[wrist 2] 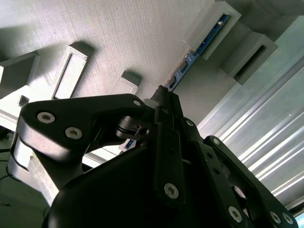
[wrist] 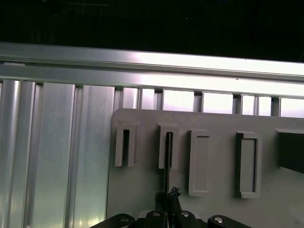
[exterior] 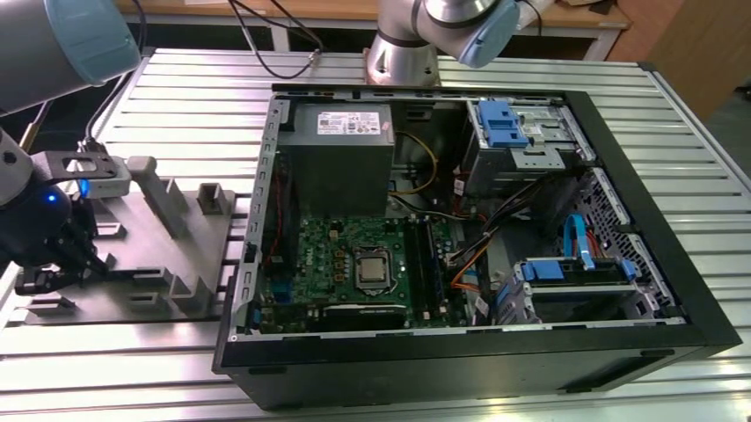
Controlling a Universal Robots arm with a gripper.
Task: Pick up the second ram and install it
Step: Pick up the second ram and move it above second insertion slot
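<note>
The second ram (wrist 2: 197, 50) is a thin dark-blue stick standing on edge in a slot of the grey holder (wrist 2: 118, 33). In the first wrist view I see its edge as a thin dark line (wrist: 167, 166) running from a holder slot to my fingertips. My gripper (wrist 2: 164, 95) has its black fingers drawn together at the near end of the stick, which still sits in the holder (wrist: 213, 123). In the exterior view the gripper (exterior: 53, 268) is low over the holder (exterior: 153, 255) at that view's left, away from the open computer case.
The open black computer case (exterior: 470, 338) lies at the centre of the exterior view with the green motherboard (exterior: 317, 255), its black memory slots (exterior: 428, 264), a grey power supply (exterior: 340, 149) and blue drive brackets (exterior: 499, 123). The ribbed metal table (exterior: 188, 97) surrounds it.
</note>
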